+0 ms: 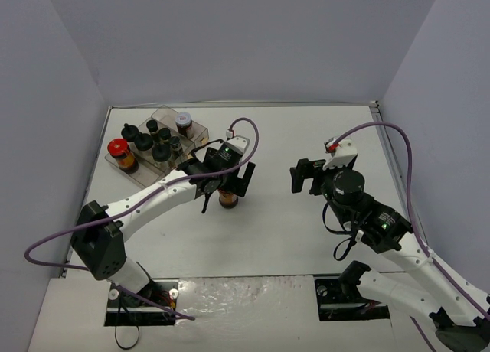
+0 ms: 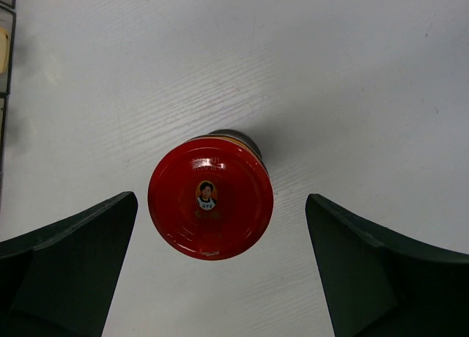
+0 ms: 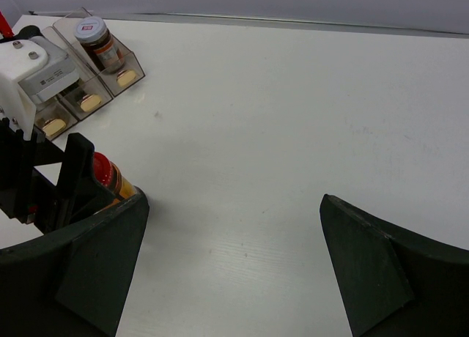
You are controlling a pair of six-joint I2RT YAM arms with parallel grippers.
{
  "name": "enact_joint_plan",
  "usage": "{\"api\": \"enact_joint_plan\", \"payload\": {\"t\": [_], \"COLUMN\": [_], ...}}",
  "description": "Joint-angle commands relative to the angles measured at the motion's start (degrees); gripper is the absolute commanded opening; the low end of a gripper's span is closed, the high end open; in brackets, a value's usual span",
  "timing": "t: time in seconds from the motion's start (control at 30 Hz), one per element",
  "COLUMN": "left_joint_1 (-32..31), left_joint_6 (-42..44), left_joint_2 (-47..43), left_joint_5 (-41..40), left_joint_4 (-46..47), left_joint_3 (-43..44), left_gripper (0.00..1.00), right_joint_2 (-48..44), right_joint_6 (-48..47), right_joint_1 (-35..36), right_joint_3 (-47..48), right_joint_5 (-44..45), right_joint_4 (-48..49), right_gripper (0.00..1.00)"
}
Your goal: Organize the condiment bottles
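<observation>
One red-lidded condiment bottle (image 1: pixel 227 200) with orange-brown contents stands alone on the white table. My left gripper (image 1: pixel 224 185) hovers directly above it, open. In the left wrist view its red lid (image 2: pixel 210 198) sits between the two spread fingers (image 2: pixel 66 271) without touching either. The other condiment bottles stand in the clear tray (image 1: pixel 200 129) at the back left: a second red-lidded one (image 1: pixel 117 148), several black-capped ones (image 1: pixel 144 141) and a white-lidded one (image 1: pixel 183 120). My right gripper (image 1: pixel 300 177) is open over bare table right of centre, holding nothing (image 3: pixel 233 199).
In the right wrist view the clear tray (image 3: pixel 117 77) with the white-lidded bottle (image 3: pixel 95 40) lies at the far left, and the left arm's wrist (image 3: pixel 29 73) stands over the red-lidded bottle (image 3: pixel 110 177). Grey walls enclose the table on three sides.
</observation>
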Motion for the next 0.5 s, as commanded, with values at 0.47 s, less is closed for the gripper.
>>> {"api": "enact_joint_plan", "payload": {"t": [0.47], "left_joint_1": [1.7], "left_joint_6": [-1.5], "left_joint_2": [5.2], "left_joint_5": [0.2], "left_joint_4": [-6.3], "left_joint_3": [7.6], "left_gripper": [0.97], "right_joint_2": [-0.8], "right_joint_6": [-0.2], "right_joint_1": [-0.5], "right_joint_3": [0.2], "right_joint_5": [-1.3], "right_joint_4": [2.7], "right_gripper": [1.0]}}
